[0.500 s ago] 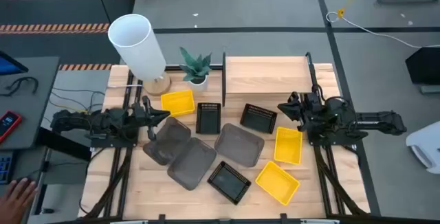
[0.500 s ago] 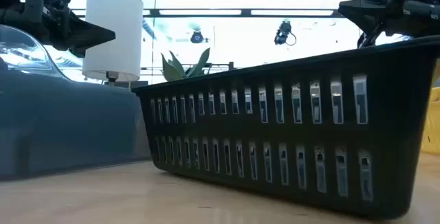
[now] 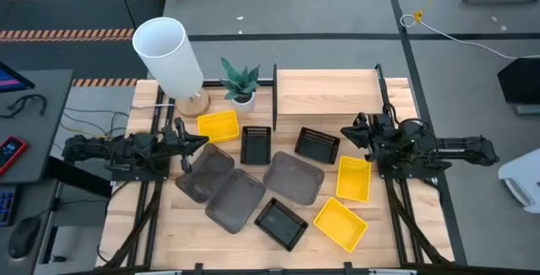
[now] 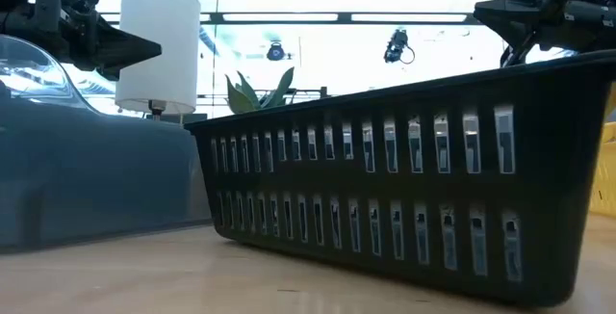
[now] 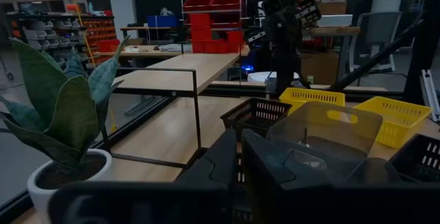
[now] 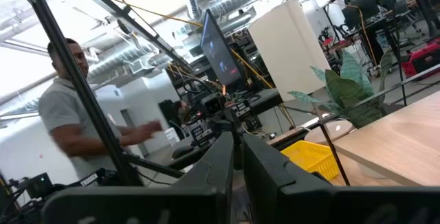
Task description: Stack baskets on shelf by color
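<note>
Nine baskets lie on the tabletop in front of the shelf (image 3: 327,92). Three are yellow (image 3: 218,125) (image 3: 353,178) (image 3: 340,223), three dark grey (image 3: 205,174) (image 3: 236,199) (image 3: 294,178) and three black mesh (image 3: 255,144) (image 3: 318,145) (image 3: 280,223). My left gripper (image 3: 199,142) is shut and empty; it hovers level at the table's left, above the edge of the left grey basket. My right gripper (image 3: 344,132) is shut and empty; it hovers at the right, beside the black basket in front of the shelf. Both are raised in the low view: left (image 4: 154,46), right (image 4: 478,8).
A white cylindrical lamp (image 3: 169,51) and a potted plant (image 3: 241,83) stand at the far left, next to the shelf. The shelf's black uprights (image 3: 275,98) rise between the plant and the board. A person (image 6: 69,107) stands beyond the table's left side.
A person's hand that showed beside the table's near left corner has gone out of the high view. Both arms and all baskets have kept still.
</note>
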You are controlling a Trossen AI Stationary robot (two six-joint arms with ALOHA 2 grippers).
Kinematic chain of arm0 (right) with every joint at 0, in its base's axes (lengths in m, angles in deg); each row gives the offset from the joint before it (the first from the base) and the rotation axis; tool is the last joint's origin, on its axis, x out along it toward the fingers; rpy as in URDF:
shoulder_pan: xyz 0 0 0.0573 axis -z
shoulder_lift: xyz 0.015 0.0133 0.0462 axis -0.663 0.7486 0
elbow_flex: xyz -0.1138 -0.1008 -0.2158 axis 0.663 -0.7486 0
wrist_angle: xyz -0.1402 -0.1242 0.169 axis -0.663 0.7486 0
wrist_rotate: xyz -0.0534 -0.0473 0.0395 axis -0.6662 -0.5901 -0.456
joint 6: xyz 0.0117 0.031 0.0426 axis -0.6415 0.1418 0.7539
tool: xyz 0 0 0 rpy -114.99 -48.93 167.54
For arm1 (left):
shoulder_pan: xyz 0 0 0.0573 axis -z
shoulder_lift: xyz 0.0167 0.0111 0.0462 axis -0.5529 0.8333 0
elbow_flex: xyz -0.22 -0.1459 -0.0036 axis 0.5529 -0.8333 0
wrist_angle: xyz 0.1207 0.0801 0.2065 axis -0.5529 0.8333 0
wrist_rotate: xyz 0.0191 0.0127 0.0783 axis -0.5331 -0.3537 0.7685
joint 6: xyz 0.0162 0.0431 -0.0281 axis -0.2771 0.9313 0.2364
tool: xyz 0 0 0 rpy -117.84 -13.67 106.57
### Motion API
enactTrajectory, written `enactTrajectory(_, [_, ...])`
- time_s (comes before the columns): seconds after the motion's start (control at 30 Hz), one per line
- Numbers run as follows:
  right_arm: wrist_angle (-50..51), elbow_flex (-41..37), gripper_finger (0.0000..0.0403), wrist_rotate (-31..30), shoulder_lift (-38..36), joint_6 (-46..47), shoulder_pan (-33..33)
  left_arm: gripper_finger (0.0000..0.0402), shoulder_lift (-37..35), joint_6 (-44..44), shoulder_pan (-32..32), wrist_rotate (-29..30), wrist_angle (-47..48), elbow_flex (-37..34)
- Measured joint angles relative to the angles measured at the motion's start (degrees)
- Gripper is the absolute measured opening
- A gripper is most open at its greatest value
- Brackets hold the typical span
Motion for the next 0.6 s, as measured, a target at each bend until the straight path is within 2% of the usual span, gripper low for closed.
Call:
enactTrajectory(0.33, [0.0,0.0,0.0037,0.0,0.0,0.0,0.0,0.0036,0.0,0.0,0.0,0.0,0.0,0.0])
enactTrajectory(0.6, [0.0,0.0,0.0037,0.0,0.0,0.0,0.0,0.0026,0.0,0.0,0.0,0.0,0.0,0.0])
